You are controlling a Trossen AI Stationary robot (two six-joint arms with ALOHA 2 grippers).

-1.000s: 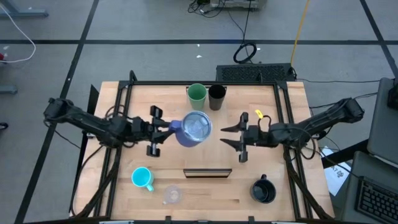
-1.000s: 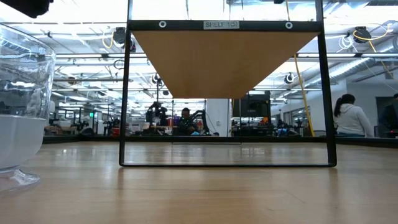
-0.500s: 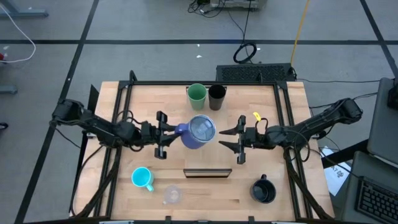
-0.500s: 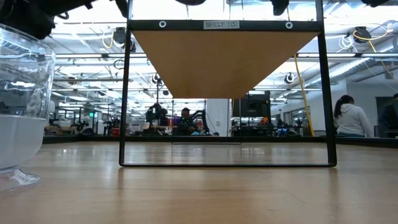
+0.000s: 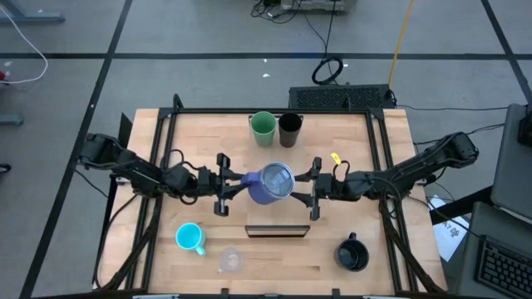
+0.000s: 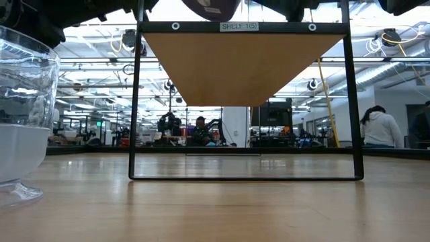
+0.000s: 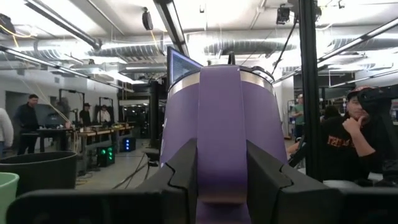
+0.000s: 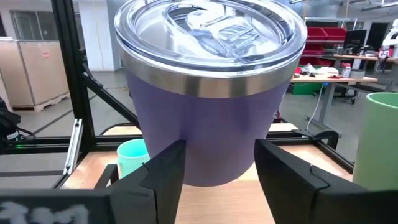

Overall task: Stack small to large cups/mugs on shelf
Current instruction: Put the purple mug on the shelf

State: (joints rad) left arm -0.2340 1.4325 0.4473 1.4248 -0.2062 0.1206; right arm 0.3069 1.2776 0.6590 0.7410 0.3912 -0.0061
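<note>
Lavender-grey mug (image 5: pixel 272 183) held over the shelf (image 5: pixel 208 141), mid-span, between both arms.

Left gripper (image 5: pixel 224 187) clamps the mug's handle (image 7: pixel 221 124); right gripper (image 5: pixel 311 189) stands with fingers spread, bracketing the lidded body (image 8: pixel 208 87). Green cup (image 5: pixel 263 126) and slim black tumbler (image 5: pixel 289 129) sit at the shelf's rear edge. Light-wood table (image 5: pixel 274 262) carries cyan mug (image 5: pixel 190 238), clear glass (image 5: pixel 230 261), wide black mug (image 5: pixel 352 254). Beyond: open workshop, seated person (image 6: pixel 379 128).
</note>
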